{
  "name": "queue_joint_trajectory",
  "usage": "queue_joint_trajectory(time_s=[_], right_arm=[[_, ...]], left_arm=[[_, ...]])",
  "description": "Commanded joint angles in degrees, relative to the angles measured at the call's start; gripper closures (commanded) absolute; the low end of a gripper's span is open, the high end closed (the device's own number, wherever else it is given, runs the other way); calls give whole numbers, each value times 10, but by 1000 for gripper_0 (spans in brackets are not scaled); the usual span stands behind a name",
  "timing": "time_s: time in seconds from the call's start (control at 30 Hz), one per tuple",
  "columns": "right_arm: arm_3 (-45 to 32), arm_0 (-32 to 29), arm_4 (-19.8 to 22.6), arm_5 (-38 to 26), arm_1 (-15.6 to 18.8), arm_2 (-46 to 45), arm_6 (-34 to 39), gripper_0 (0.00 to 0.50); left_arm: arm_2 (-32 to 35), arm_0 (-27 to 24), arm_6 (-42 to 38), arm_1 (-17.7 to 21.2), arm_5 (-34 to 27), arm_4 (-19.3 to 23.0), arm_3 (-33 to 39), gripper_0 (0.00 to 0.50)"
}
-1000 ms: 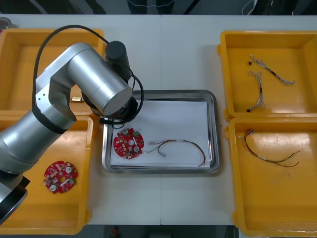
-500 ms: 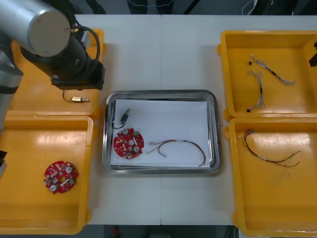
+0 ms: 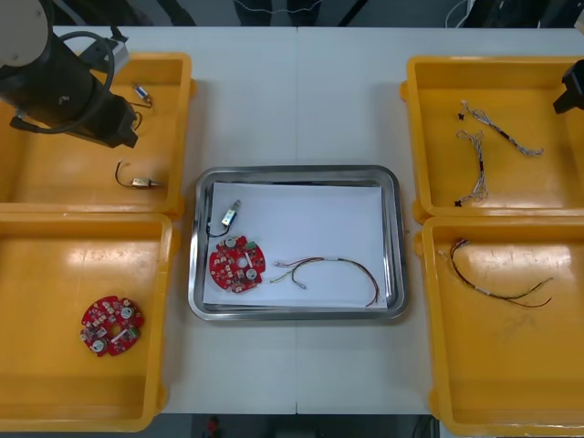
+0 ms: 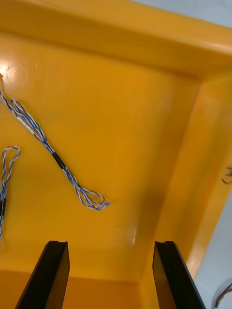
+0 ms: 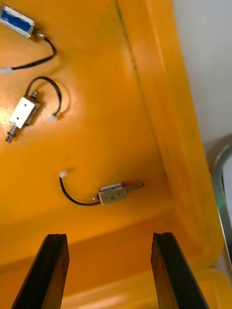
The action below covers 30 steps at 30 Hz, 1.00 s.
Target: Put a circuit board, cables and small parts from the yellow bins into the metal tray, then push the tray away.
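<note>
My left gripper (image 5: 110, 236) hangs spread wide over the far-left yellow bin (image 5: 96, 135), my right gripper (image 4: 111, 244) likewise over the far-right bin (image 4: 145, 120), where I fear the thin twisted blue and white cable (image 4: 58, 161), lying flat, could slip my fingers short of the central metal tray (image 3: 294, 171).

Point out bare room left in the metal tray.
Bare: the metal tray, far right, bordered by its rim, the small metal part and the red and yellow cable. Crowded: near left, around the circuit board. The left claw and right claw hang open over far bins.
</note>
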<state>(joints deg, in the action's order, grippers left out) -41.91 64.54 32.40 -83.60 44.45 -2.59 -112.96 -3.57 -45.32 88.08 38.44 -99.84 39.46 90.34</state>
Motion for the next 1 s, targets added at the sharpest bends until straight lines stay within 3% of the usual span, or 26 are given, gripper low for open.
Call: queue_joint_trajectory(time_s=[0.03,0.6,0.7,0.83,1.0], right_arm=[[3,33,-8,27,-21,9,-27,0],[80,34,11,124,-48,35,-60,0],[91,34,18,134,-51,28,-59,0],[123,34,58,163,-51,26,-60,0],[130,34,64,174,-53,25,-62,0]], left_arm=[[14,-26,64,30,61,1,-41,0],[-12,-47,242,32,234,15,-183,0],[-21,-48,257,33,263,20,-201,0],[-59,-48,259,32,336,30,-233,0],[-86,-47,262,31,382,33,-257,0]])
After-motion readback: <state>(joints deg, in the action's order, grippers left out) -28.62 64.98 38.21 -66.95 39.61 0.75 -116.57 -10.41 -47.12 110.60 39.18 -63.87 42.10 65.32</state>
